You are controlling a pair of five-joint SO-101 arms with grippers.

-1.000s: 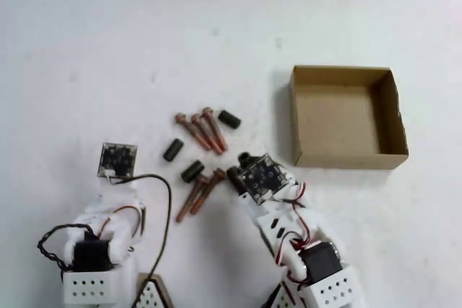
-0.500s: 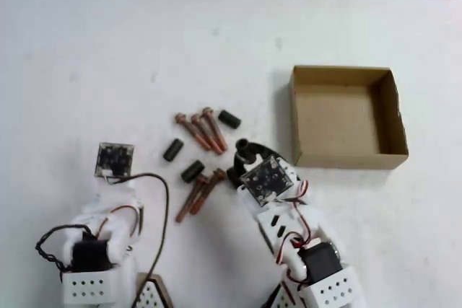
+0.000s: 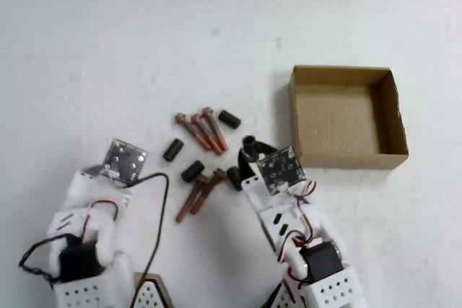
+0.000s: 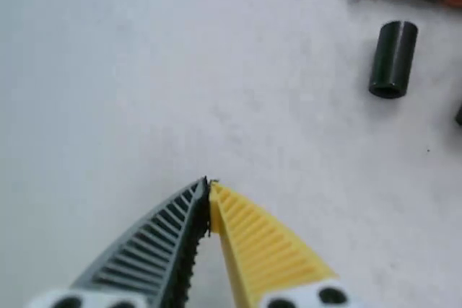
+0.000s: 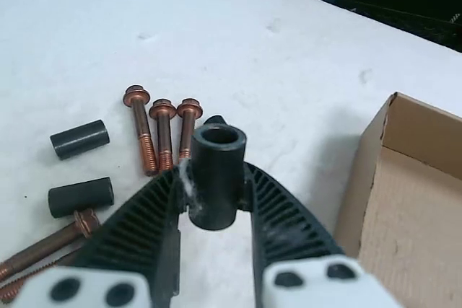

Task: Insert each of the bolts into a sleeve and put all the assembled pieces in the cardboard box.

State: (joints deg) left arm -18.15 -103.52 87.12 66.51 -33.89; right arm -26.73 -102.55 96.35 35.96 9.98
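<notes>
- Nearest, at the left: left claw [image 4: 208,185], pinched shut on nothing, tips together above the bare table [image 3: 108,55]. Tilted differently from a second ago, with nothing picked up.
- Nearest, at the right: right claw [image 5: 214,191], narrowed around a black sleeve [image 5: 218,156]. Grips it upright, open bore facing up.
- Now higher and farther forward than a second ago, when low among the loose parts. Means one sleeve is lifted off the table and, by the look of it, ready to take a bolt.
- Just beyond the claws: pair of bolts [image 3: 198,192], copper-coloured, lying side by side and touching, with a loose sleeve [image 3: 192,172] just beside their far ends.
- A little farther, toward the left: second loose sleeve [image 3: 173,150], on its side, apart from the rest.
- Farther still: three bolts [image 3: 202,130] lying close together, and a third loose sleeve [image 3: 229,119] just beside them. All of these loose parts unmoved since a second ago.
- Farthest, at the right: cardboard box [image 3: 350,155], open at the top, bare floor on show, no assembled piece in it yet.
- Likely stage: the very first pairing, with no bolt yet in any sleeve. Probably calls next for the left claw to open and fetch a bolt, or for lowering the held sleeve toward one.
</notes>
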